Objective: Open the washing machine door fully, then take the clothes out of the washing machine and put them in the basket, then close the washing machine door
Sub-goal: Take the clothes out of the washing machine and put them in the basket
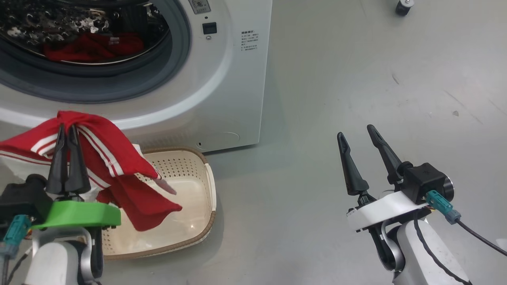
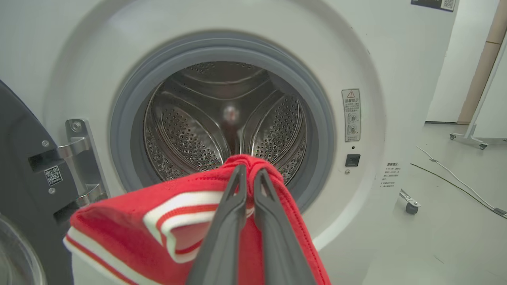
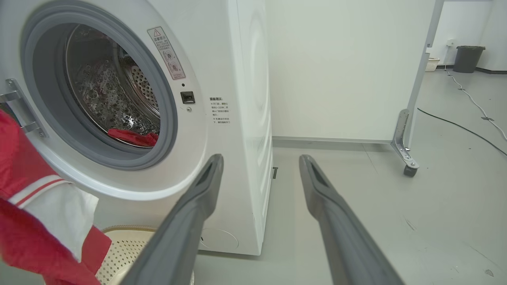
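My left gripper (image 1: 67,127) (image 2: 248,171) is shut on a red garment with white stripes (image 1: 107,158) (image 2: 158,221) (image 3: 23,221), which hangs over the left side of the cream basket (image 1: 186,186) (image 3: 126,245) on the floor. The white washing machine (image 1: 229,79) (image 2: 396,59) (image 3: 237,79) stands behind, its porthole open. Its door (image 2: 23,166) is swung open at the left edge of the left wrist view. More red clothes (image 1: 91,47) (image 3: 132,137) lie in the drum. My right gripper (image 1: 358,132) (image 3: 261,160) stands open and empty over bare floor, right of the machine.
Grey floor (image 1: 356,79) spreads to the right of the machine. A wheeled white partition (image 3: 412,118) with a caster (image 1: 404,7) (image 2: 411,206) stands beyond it. Cables (image 3: 467,126) run across the floor, and a dark bin (image 3: 469,58) stands far off.
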